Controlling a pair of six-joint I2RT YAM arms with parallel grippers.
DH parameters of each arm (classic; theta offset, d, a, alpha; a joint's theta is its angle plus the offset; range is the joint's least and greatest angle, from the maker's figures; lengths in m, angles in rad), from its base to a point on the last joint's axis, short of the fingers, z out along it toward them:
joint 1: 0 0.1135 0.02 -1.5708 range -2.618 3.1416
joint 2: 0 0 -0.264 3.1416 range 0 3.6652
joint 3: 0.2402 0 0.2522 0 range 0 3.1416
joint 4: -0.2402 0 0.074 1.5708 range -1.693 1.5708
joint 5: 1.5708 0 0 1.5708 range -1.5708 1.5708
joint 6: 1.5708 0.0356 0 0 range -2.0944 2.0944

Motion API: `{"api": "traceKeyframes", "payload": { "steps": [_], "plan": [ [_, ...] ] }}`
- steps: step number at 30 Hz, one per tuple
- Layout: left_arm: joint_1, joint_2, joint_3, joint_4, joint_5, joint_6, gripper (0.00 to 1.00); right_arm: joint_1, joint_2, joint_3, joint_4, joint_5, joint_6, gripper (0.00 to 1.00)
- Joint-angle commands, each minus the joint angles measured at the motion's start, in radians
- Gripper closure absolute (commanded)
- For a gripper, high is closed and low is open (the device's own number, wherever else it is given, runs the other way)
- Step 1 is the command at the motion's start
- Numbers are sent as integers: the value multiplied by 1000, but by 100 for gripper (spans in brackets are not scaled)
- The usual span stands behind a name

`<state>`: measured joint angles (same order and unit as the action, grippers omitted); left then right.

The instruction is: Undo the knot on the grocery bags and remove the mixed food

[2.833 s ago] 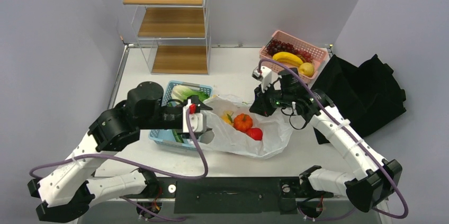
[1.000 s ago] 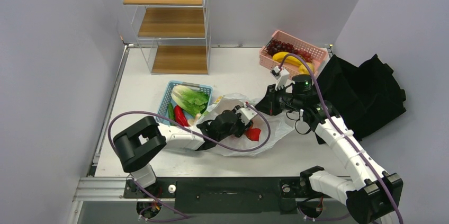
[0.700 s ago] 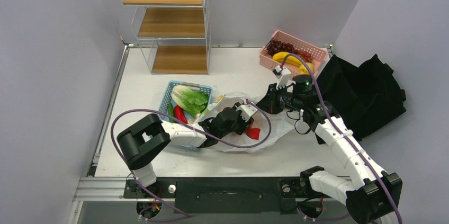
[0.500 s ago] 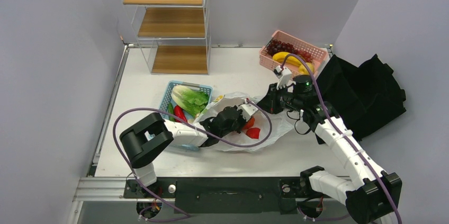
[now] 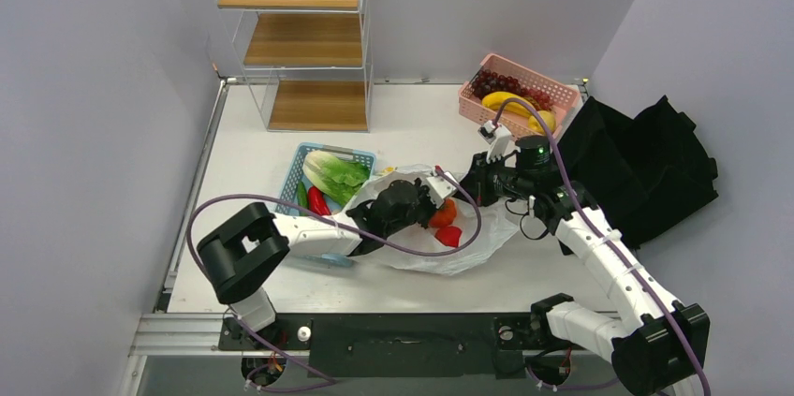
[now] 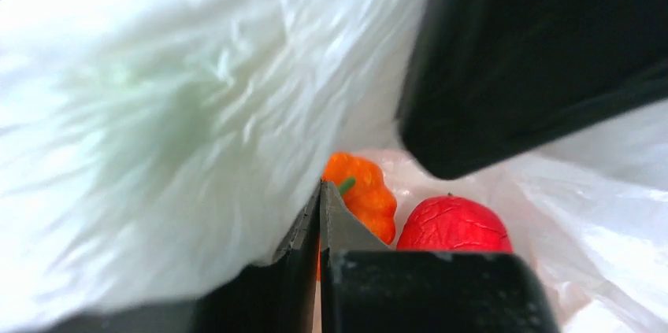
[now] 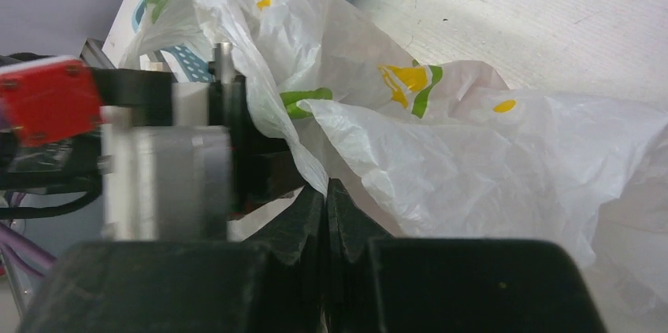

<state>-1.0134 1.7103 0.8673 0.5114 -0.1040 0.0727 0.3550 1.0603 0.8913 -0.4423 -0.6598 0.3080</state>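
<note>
The left end effector [image 6: 321,191] is inside the bag [image 5: 473,248]. Its fingers are pressed together tip to tip. White film drapes over its left side, and I cannot tell whether any is caught between the tips. Just past them sits the pumpkin [image 6: 364,197], its green stem tilted toward the fingertips. The apple [image 6: 453,225] touches the pumpkin on its right.

The right end effector [image 7: 324,191] is also closed, and it pinches a fold of the bag's rim that runs straight down into its tips. The rim is held up off the desk [image 5: 421,124].

From above, the bag lies crumpled near the middle of the desk. Its long axis runs roughly left to right, from the blue basket [image 5: 293,171], which it touches, toward the near right. Its mouth faces up and to the left, where the left arm enters. The right arm comes in from the other side, so the two end effectors are close together over the opening. The pumpkin and apple show through the mouth, with the apple on the nearer side.
</note>
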Motion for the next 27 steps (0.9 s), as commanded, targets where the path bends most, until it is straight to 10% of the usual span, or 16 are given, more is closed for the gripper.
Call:
{"api": "traceKeyframes", "payload": {
  "steps": [1,7,13,27],
  "plan": [
    [-7,-107,0,36,78,46,100,6,-20,-1,23,-36,2,100],
    [-14,-106,-15,31,93,87,100,6,-37,-14,18,-36,-4,100],
    [-14,-39,3,59,61,97,61,6,-44,-18,15,-35,-4,100],
    [3,116,63,167,69,145,47,0,-39,-20,10,-37,-6,100]
  ]
}}
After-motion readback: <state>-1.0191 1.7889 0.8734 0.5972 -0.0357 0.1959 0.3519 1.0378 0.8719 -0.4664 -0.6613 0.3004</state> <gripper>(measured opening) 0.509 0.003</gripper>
